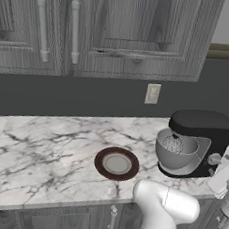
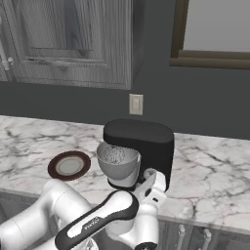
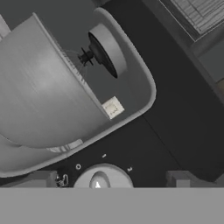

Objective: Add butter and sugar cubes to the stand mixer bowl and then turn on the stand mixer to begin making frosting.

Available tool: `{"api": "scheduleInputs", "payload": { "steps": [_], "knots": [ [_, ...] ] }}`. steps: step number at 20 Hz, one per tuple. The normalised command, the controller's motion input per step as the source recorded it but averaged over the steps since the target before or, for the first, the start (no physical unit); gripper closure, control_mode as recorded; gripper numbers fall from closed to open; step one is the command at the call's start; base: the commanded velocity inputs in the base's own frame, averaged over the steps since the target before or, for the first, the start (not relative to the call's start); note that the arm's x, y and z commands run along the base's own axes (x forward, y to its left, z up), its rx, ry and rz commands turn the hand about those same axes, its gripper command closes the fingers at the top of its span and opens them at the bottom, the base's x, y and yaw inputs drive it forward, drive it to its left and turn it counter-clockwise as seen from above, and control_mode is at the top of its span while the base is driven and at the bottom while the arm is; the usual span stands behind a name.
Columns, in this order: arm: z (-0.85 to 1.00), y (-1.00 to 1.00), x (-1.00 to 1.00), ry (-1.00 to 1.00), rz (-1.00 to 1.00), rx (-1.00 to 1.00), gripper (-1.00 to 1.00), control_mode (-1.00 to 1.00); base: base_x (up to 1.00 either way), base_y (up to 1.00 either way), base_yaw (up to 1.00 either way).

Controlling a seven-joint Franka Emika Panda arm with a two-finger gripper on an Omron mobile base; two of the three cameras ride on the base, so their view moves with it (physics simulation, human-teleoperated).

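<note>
The glossy black stand mixer (image 1: pixel 200 139) stands at the right of the marble counter, and I also see the stand mixer (image 2: pixel 141 146) from the other side. Its grey metal stand mixer bowl (image 1: pixel 175 151) sits under the head with the wire whisk inside. In the hand view the stand mixer bowl (image 3: pixel 43 96) looms at the left. A tiny pale tan block (image 3: pixel 112 107), seemingly a sugar cube, shows at its edge. My gripper (image 3: pixel 113 179) is open, its fingertips (image 3: pixel 41 179) wide apart on either side of the silver knob (image 3: pixel 103 177). The butter is hidden.
A dark brown round plate (image 1: pixel 116 163) with a grey centre lies left of the mixer. Grey wood cabinets (image 1: pixel 96 29) hang above, and a wall outlet (image 1: pixel 152 93) sits behind. The counter's front edge (image 1: pixel 76 203) runs just before the plate.
</note>
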Motion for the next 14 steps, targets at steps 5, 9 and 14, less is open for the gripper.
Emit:
{"api": "scheduleInputs", "payload": {
  "steps": [5, 9, 14],
  "knots": [
    [-0.01, -0.11, 0.09, 0.00, 0.00, 0.06, -1.00, -1.00, 0.00, 0.00, 0.00],
    [0.00, 0.00, 0.14, 0.01, 0.00, 0.01, -1.00, -1.00, 0.00, 0.00, 0.00],
    [-0.11, 0.00, 0.05, 0.00, 0.00, 0.00, -1.00, -1.00, 0.00, 0.00, 0.00]
  ]
}}
